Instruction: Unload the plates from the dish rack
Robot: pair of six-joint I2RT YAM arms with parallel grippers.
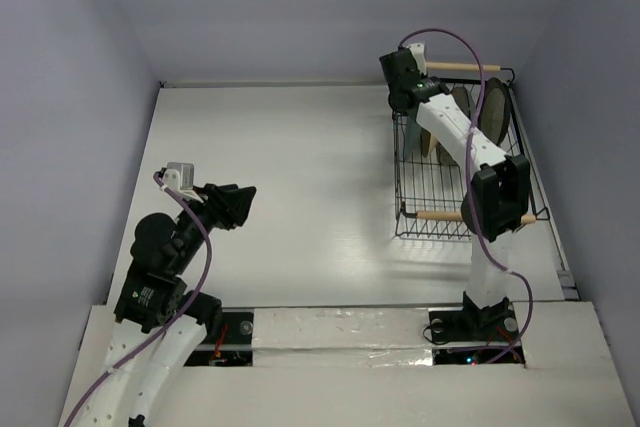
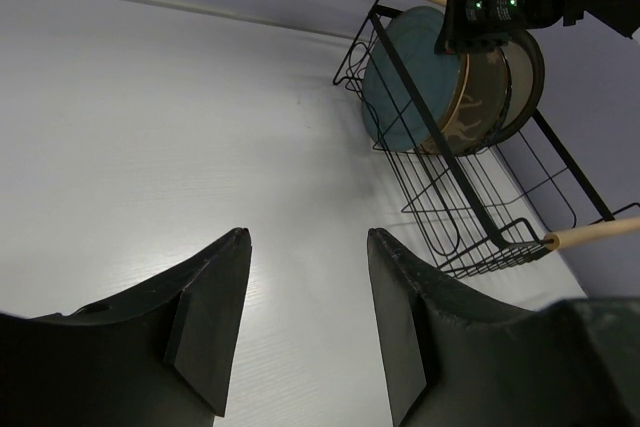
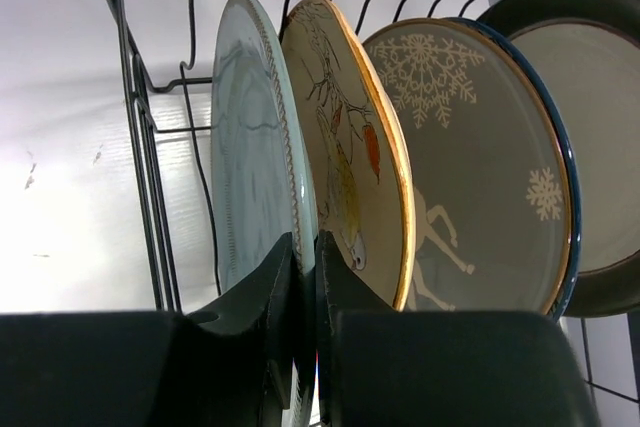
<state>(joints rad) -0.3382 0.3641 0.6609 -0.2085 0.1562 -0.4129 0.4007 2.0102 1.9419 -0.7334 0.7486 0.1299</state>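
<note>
We find the right gripper (image 3: 305, 272) clamped on the rim of the end plate (image 3: 250, 147), which stands upright in the dish rack (image 3: 135, 137). A gold-rimmed plate (image 3: 350, 147) stands just beside it. The left gripper (image 2: 305, 267) hangs with jaws apart over open table (image 2: 150, 127).

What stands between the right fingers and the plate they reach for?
Nothing visible does: the right gripper is closed on the rim of the outermost plate. The next plate, with a gold rim, stands close beside one finger.

White table (image 1: 300, 177); dish rack (image 1: 425, 187) at right edge.
</note>
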